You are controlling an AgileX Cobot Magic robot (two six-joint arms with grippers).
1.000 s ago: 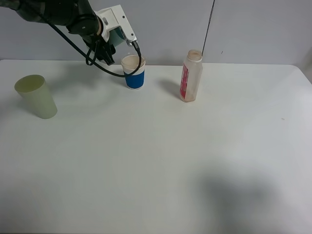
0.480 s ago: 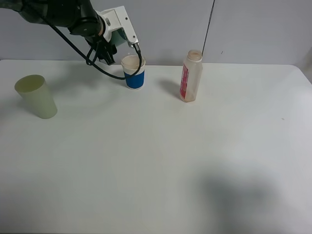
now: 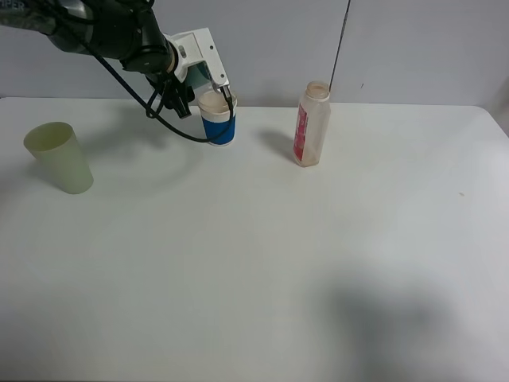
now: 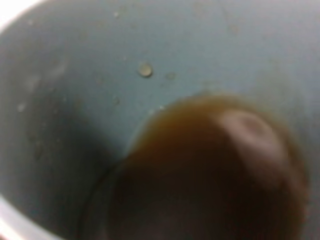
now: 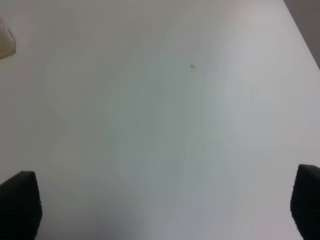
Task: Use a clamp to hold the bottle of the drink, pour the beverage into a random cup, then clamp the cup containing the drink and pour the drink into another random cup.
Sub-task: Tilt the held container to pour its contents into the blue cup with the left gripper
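Observation:
My left gripper (image 3: pixel 197 65) is shut on the teal cup (image 3: pixel 200 77) and holds it tilted just above and behind the rim of the white cup with the blue band (image 3: pixel 218 120), at the back left of the table. The left wrist view looks into the teal cup (image 4: pixel 75 100), where the dark brown beverage (image 4: pixel 200 170) pools against the wall. The bottle (image 3: pixel 312 125) stands upright to the right of the white cup. My right gripper (image 5: pixel 160 210) is open over bare table, and only its two black fingertips (image 5: pixel 20 205) show.
A pale yellow-green cup (image 3: pixel 59 157) stands at the left of the white table (image 3: pixel 262 263). A black cable from the left arm loops down beside the white cup. A grey wall runs behind the table's back edge.
My left gripper has come down and to the right with the teal cup, closer to the white cup's rim. The bottle and the other cups have not moved.

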